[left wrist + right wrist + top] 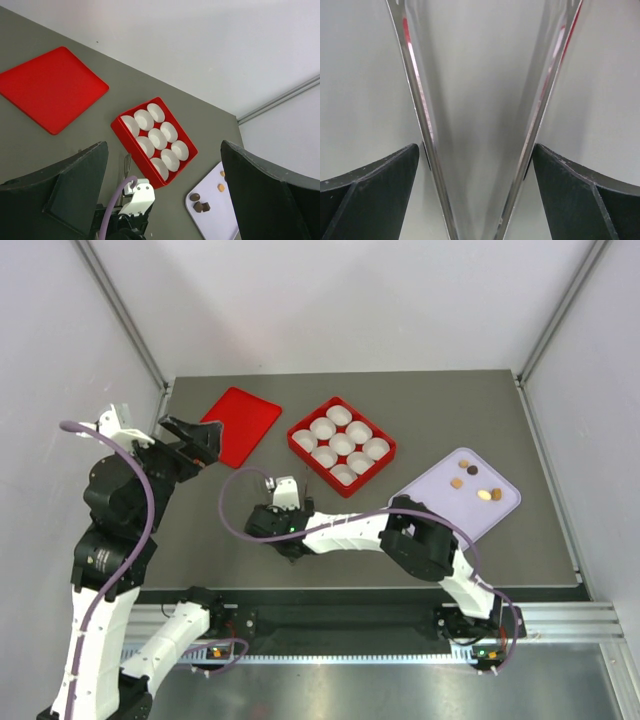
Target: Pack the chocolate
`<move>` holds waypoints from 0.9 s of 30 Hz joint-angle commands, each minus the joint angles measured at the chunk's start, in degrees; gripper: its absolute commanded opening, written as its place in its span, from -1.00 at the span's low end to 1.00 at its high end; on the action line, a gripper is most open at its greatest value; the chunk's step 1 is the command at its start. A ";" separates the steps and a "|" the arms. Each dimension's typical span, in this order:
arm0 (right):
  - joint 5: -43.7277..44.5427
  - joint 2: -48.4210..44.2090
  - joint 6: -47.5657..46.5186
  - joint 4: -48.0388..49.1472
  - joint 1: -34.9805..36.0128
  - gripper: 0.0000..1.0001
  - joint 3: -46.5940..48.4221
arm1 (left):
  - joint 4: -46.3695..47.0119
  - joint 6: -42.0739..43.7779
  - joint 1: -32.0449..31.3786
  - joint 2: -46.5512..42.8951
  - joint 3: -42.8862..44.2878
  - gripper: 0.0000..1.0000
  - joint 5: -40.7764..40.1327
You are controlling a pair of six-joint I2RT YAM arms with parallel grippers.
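The chocolate [478, 483] lies as several small dark and tan pieces on a lilac tray [470, 512] at the right; it shows also in the left wrist view [200, 205]. A red box [315, 468] holds several empty white paper cups. Metal tongs [126, 165] lie on the table just left of the box. My right gripper [475, 150] is low over them, open, its fingers [380, 195] outside the two steel arms [420, 115] and close to them. My left gripper [205, 440] hangs open and empty above the table's left side, near the red lid [238, 425].
The red lid [50, 87] lies flat at the back left. The box [131, 145] stands mid-table and the tray [220, 222] sits to its right. The right arm stretches across the table's front half. White walls with metal rails close in the sides and back.
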 commanded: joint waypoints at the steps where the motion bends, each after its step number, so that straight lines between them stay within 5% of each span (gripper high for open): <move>1: -1.20 1.75 -0.84 3.11 -0.77 0.89 1.59 | 3.95 1.59 0.24 0.25 -1.00 0.98 0.88; 12: -3.66 -5.70 -6.80 2.94 -0.95 0.29 -2.54 | 2.99 4.84 0.24 0.95 -0.66 0.98 3.34; 20: -12.97 -31.89 -16.48 -0.83 -1.03 0.12 -13.43 | -2.03 8.88 0.24 3.24 3.75 0.98 7.30; 27: -13.77 -51.91 -18.50 -14.97 -3.84 0.09 -14.06 | -0.98 9.06 0.24 3.77 -1.70 0.97 16.15</move>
